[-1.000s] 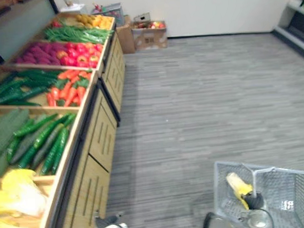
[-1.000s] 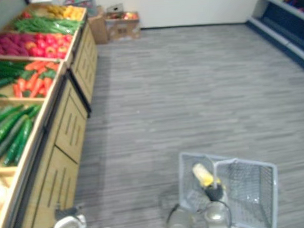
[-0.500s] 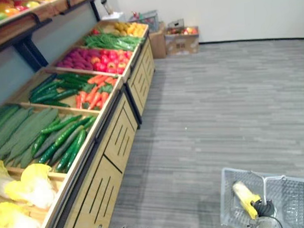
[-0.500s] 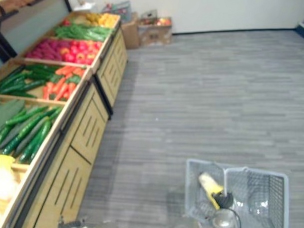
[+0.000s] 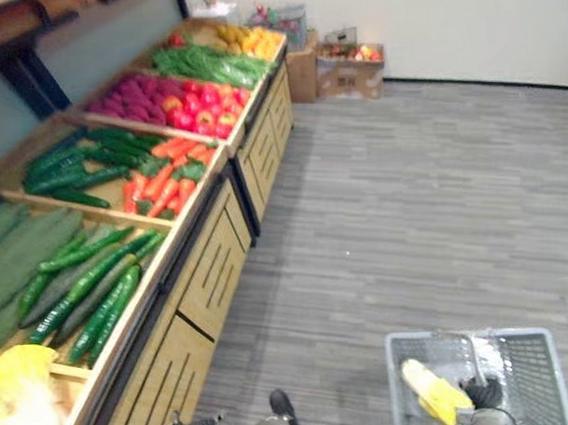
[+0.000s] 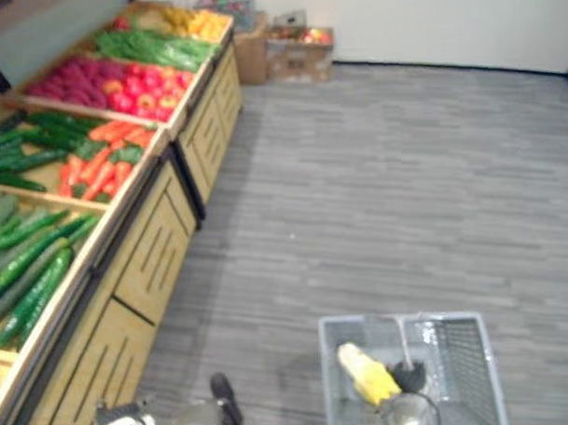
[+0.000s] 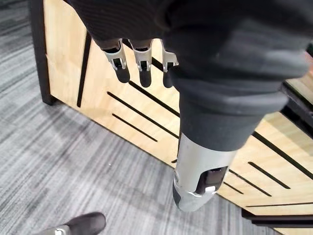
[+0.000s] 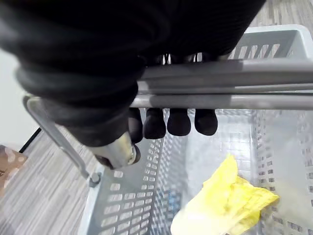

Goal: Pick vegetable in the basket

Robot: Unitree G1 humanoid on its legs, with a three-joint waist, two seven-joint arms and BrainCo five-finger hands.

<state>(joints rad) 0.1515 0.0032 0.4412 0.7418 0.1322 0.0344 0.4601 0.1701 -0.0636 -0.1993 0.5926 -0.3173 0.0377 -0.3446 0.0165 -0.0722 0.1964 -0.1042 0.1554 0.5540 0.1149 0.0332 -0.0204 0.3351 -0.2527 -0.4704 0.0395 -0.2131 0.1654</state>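
Grey handle bars [image 8: 234,100] run thru the R hand [image 8: 178,121], fingers curled round them, dark tips hooked under. Below hangs the grey mesh basket [image 5: 475,334]. Inside lies one yellow leafy veg [image 5: 430,394], toward the basket's left side. L hand [image 7: 142,63] hangs w/ fingers straight & loose, holding nothing, just beside the slotted front of the wooden stand [image 7: 61,68]. Stand's bins, near to far: yellow leafy heads [image 5: 19,376]; long green cucumbers [image 5: 100,293] w/ paler green ones beside; dark cucumbers [image 5: 77,159] sharing a bin w/ carrots [image 5: 166,179]; purple & red produce [image 5: 182,99]; green beans [image 5: 204,61]; yellow-orange fruit [image 5: 245,37]. Cardboard boxes [image 5: 349,66] stand on the grey floor [image 5: 433,198] by the wall, past the stand's far end.
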